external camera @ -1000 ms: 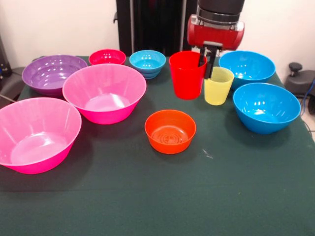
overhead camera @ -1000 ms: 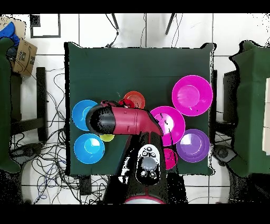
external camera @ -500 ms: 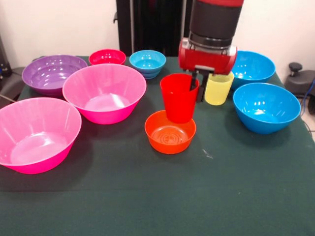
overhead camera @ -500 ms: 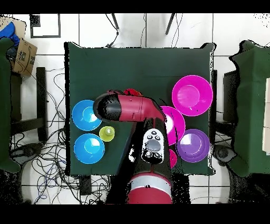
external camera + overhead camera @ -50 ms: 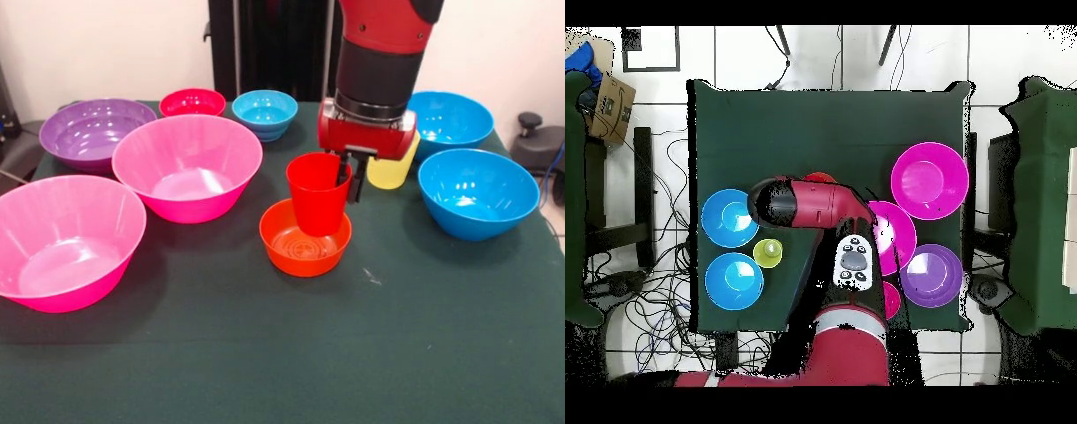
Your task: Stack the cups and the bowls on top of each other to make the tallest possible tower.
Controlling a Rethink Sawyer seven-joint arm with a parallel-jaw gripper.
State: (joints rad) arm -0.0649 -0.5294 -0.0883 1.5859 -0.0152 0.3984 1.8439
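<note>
Nearest of all, just below the claw [image 5: 346, 179], sits the small orange bowl [image 5: 305, 237], and the red cup [image 5: 318, 193] has come down from the air above it a moment ago until its base is now inside that bowl. The claw stays clamped on the red cup's rim, one finger inside and one outside, so I judge the tower's second piece is still being lowered and not yet seated. Just behind the claw stands the yellow cup [image 5: 389, 169], left alone now, the likeliest next pick.
</note>
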